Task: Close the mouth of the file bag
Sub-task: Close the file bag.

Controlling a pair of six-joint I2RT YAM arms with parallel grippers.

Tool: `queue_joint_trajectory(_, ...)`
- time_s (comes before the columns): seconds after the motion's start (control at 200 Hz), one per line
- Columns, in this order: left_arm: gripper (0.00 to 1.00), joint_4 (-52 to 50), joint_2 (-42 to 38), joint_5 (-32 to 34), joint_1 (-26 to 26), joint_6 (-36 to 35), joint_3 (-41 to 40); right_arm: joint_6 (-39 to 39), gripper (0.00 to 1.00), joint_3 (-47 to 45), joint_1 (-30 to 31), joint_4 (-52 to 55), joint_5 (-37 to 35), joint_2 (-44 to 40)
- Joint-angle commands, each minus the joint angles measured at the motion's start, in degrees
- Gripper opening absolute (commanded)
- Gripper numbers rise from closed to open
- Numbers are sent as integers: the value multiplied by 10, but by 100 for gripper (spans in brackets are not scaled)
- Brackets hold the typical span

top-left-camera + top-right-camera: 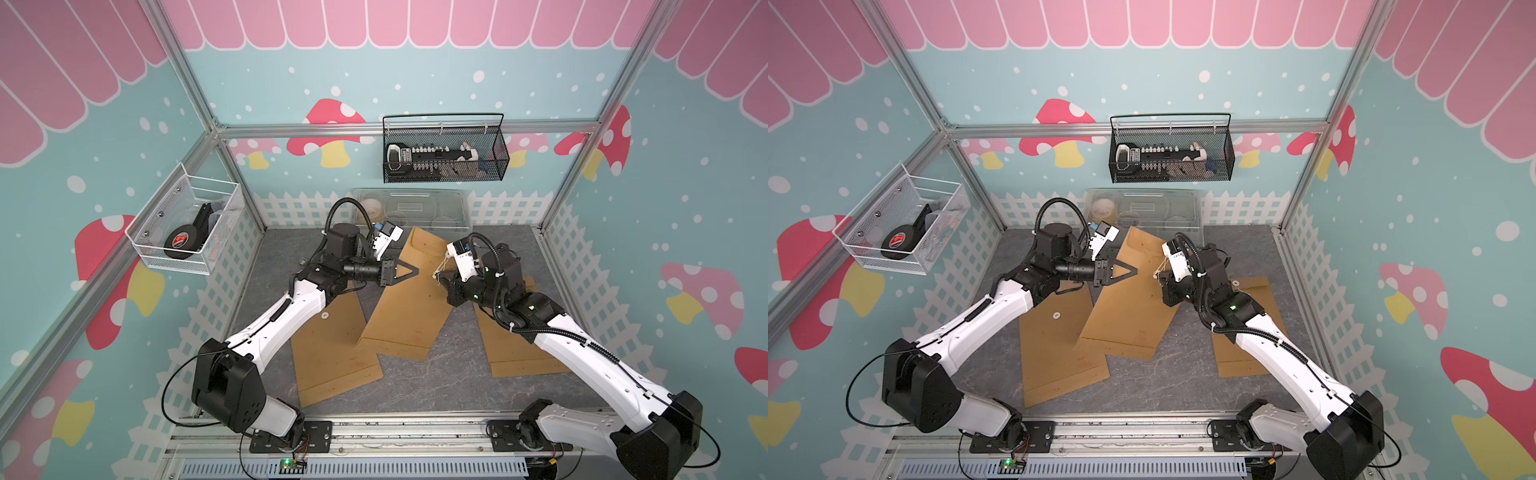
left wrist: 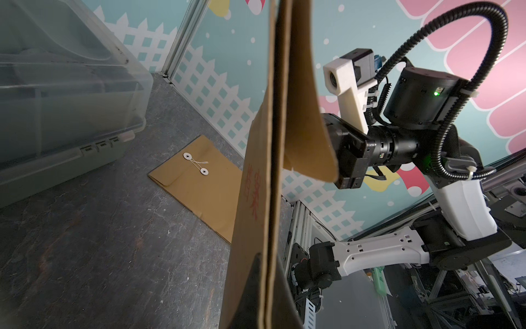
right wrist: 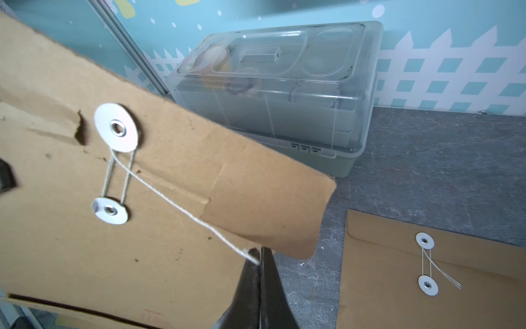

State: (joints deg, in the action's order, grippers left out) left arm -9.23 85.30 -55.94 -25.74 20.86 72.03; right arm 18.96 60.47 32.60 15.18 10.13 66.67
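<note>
Top views, file bag: in both top views the file bag (image 1: 409, 316) leans tilted at the centre of the worktop (image 1: 436, 374), its mouth end raised between the two arms.
Top views, left tool: the left tool (image 1: 413, 271) is pressed together on the bag's side edge near the mouth.
Top views, right tool: the right tool (image 1: 441, 277) is just beside the opposite edge, with a white string (image 1: 442, 264) running to it.
Left wrist, file bag: seen edge-on, the bag is pinched between the left tool's fingers (image 2: 253, 284). Its flap (image 2: 307, 114) curls away toward the other arm.
Right wrist, string: it loops between the flap washer (image 3: 116, 127) and the body washer (image 3: 109, 210). One taut strand then runs to the right tool (image 3: 259, 273), which is pressed together on the string's end.
Right wrist, flap: folded over the mouth, creased, not lying flat.
Right wrist, surroundings: a spare bag (image 3: 412, 284) lies flat with its string tied, and a clear box (image 3: 284, 94) stands behind.
Step in hand: winding the string, with about one turn made, as I judge it.
Next move: carry the strand round the body washer under steady tension. The left tool should brace the bag so the flap is drawn down.
</note>
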Motion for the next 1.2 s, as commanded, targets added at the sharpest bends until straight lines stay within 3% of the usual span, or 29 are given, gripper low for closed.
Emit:
queue_joint_trajectory(0.0, 0, 20, -14, -7, -2, 3, 2, 6, 0, -7, -1, -21, 17, -3)
queue_joint_trajectory(0.29, 0, 98, -8, 14, -2, 71, -8, 13, 0, -55, -11, -49, 7, -35)
queue_joint_trajectory(0.715, 0, 86, -16, 30, 2, 69, -8, 41, 0, -84, -67, -88, 72, -66)
queue_joint_trajectory(1.196, 0, 78, -30, 26, 3, 68, -7, 34, 0, -72, -114, -45, 39, -72)
